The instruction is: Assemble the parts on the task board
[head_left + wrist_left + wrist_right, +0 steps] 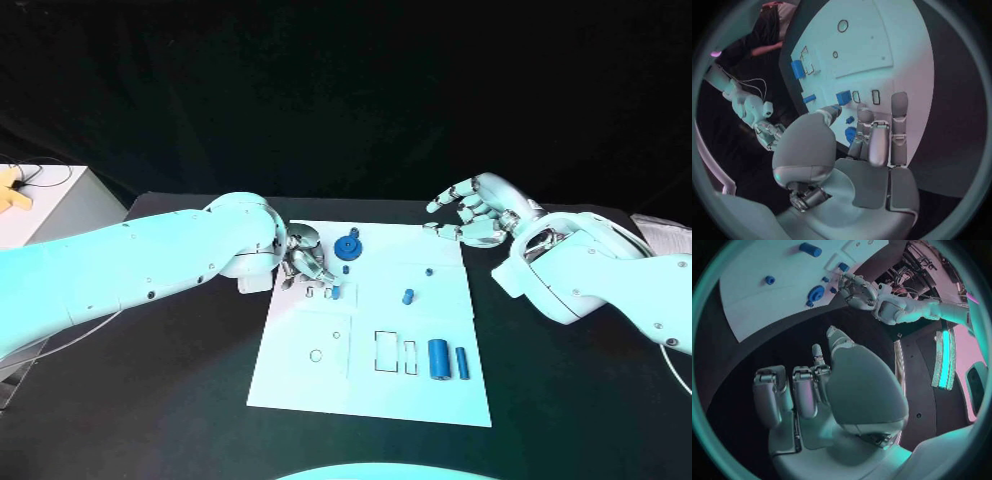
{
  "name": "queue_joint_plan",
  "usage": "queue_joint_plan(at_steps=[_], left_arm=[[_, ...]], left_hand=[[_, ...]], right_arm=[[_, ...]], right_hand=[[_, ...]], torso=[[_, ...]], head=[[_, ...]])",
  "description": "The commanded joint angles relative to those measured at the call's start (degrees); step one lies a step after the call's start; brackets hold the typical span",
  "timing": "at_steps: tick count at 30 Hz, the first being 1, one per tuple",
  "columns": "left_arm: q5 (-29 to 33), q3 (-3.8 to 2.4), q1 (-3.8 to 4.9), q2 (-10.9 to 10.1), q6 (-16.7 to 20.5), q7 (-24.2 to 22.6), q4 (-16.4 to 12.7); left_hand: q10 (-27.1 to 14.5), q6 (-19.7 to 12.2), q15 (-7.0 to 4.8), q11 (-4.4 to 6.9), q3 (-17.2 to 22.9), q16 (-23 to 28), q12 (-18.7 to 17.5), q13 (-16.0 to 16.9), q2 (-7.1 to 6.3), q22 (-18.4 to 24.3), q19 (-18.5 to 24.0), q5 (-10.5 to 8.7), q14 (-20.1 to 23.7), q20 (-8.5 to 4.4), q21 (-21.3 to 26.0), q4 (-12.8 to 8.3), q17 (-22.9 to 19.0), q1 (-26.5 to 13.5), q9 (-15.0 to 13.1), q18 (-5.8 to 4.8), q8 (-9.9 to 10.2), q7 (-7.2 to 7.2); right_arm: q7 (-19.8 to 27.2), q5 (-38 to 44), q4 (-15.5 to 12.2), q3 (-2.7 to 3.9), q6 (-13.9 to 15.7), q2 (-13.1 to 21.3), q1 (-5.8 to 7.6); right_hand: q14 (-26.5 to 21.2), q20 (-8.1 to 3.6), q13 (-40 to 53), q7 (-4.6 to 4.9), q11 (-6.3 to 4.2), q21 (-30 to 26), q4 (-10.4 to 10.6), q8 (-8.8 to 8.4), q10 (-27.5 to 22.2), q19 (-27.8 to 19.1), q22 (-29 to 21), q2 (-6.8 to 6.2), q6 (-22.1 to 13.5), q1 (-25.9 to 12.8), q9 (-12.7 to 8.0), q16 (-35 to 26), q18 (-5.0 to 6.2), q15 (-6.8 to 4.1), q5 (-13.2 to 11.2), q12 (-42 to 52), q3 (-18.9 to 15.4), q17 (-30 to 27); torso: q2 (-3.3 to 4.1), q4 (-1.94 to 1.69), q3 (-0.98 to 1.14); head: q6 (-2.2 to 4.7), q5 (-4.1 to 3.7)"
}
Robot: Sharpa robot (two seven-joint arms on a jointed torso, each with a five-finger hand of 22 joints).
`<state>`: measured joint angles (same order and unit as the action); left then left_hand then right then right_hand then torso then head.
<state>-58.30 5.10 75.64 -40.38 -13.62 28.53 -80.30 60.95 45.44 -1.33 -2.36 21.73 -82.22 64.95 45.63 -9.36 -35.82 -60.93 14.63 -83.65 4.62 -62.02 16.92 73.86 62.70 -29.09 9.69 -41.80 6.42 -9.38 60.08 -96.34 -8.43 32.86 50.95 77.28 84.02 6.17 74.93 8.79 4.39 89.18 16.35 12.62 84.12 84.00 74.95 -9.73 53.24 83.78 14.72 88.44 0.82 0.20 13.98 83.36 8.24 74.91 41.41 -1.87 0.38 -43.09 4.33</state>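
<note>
White task board [310,375] on black table [144,400]

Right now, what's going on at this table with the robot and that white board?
A two-armed robot is assembling small blue parts on the white task board. Its left robot hand is down at the board's far left edge, fingers beside a round blue part and a small blue block; whether it grips anything is unclear. The right robot hand hovers open off the board's far right corner, holding nothing. Two blue cylinders lie at the near edge.
</note>
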Motion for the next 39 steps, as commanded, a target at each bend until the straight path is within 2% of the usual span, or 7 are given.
queue_joint_plan(at_steps=[1, 11, 18, 27, 39], left_arm=[[-2.04, 0.03, 0.12, 0.54, -2.72, 0.99, 0.04], [-1.30, 0.08, 0.14, 0.89, -2.40, 1.00, -0.79], [-1.09, 0.08, 0.14, 0.73, -1.91, 0.95, -1.18], [-0.86, 0.07, 0.14, 0.38, -1.45, 0.90, -1.49], [-0.21, 0.06, 0.13, -0.04, -0.68, 0.78, -2.07]], left_hand=[[-0.14, -0.15, -0.08, 0.18, -0.27, -0.20, -0.03, -0.31, 0.03, -0.06, -0.11, -0.33, -0.48, -0.20, -0.38, -0.03, 0.03, -0.52, -0.11, 0.40, -0.32, -0.11], [-0.20, -0.11, -0.09, 0.21, -0.33, -0.22, -0.07, -0.38, 0.10, -0.25, -0.19, -0.29, -0.49, -0.20, -0.49, -0.04, 0.06, -0.62, -0.23, 0.36, -0.43, -0.15], [-0.17, -0.01, -0.12, 0.27, -0.34, -0.29, -0.04, -0.33, 0.27, -0.42, -0.25, -0.21, -0.53, -0.22, -0.61, -0.08, 0.19, -0.66, -0.43, 0.33, -0.63, -0.23], [0.10, -0.30, -0.43, 0.64, 0.66, -0.48, 0.19, -0.07, 1.08, -0.90, -0.23, -0.04, -0.60, -0.43, -1.11, -0.32, 0.39, 2.25, -1.56, 0.28, -1.32, -0.61], [0.30, -0.37, -0.55, 0.78, 1.31, -0.63, 0.31, 0.09, 1.22, -1.11, -0.16, -0.08, -0.67, -0.53, -1.38, -0.41, 0.59, 4.31, -2.13, 0.24, -1.55, -0.75]], right_arm=[[0.03, -0.15, 0.07, 0.02, -0.97, 0.06, 0.03], [-0.65, 0.16, 0.45, 0.02, -1.01, -0.01, 0.07], [-1.07, 0.44, 0.58, 0.02, -1.08, -0.08, 0.07], [-1.63, 0.65, 0.75, 0.02, -1.27, -0.15, 0.07], [-2.05, 0.97, 0.66, 0.01, -1.83, -0.18, 0.07]], right_hand=[[5.07, -0.12, 9.55, 0.26, -0.16, -0.30, 0.05, 0.00, 0.27, 5.38, 14.33, -0.36, -0.46, 0.21, 0.01, -0.07, -0.51, -0.18, 0.39, -0.38, 0.33, 11.67], [5.06, -0.12, 9.56, 0.27, -0.15, -0.25, 0.07, -0.03, 0.28, 5.41, 14.37, -0.36, -0.56, 0.18, 0.00, -0.09, -0.53, -0.17, 0.52, -0.36, 0.37, 11.63], [5.06, -0.12, 9.56, 0.27, -0.15, -0.25, 0.07, -0.03, 0.28, 5.41, 14.37, -0.36, -0.56, 0.18, 0.00, -0.09, -0.53, -0.17, 0.52, -0.36, 0.37, 11.63], [5.06, -0.12, 9.56, 0.29, -0.13, -0.27, 0.08, -0.05, 0.28, 5.40, 14.36, -0.35, -0.64, 0.16, 0.00, -0.08, -0.52, -0.16, 0.66, -0.36, 0.43, 11.64], [5.07, -0.11, 9.60, 0.30, -0.13, -0.14, 0.06, -0.04, 0.33, 5.47, 14.44, -0.34, -0.68, 0.18, 0.01, -0.06, -0.56, -0.15, 0.72, -0.31, 0.51, 11.68]], torso=[[0.09, 0.00, -0.11], [0.07, -0.15, -0.26], [0.04, -0.09, -0.27], [0.05, -0.11, -0.30], [0.11, -0.13, -0.30]], head=[[-0.26, -0.17], [-0.70, -0.59], [-0.66, -0.58], [-0.65, -0.68], [-0.48, -0.68]])
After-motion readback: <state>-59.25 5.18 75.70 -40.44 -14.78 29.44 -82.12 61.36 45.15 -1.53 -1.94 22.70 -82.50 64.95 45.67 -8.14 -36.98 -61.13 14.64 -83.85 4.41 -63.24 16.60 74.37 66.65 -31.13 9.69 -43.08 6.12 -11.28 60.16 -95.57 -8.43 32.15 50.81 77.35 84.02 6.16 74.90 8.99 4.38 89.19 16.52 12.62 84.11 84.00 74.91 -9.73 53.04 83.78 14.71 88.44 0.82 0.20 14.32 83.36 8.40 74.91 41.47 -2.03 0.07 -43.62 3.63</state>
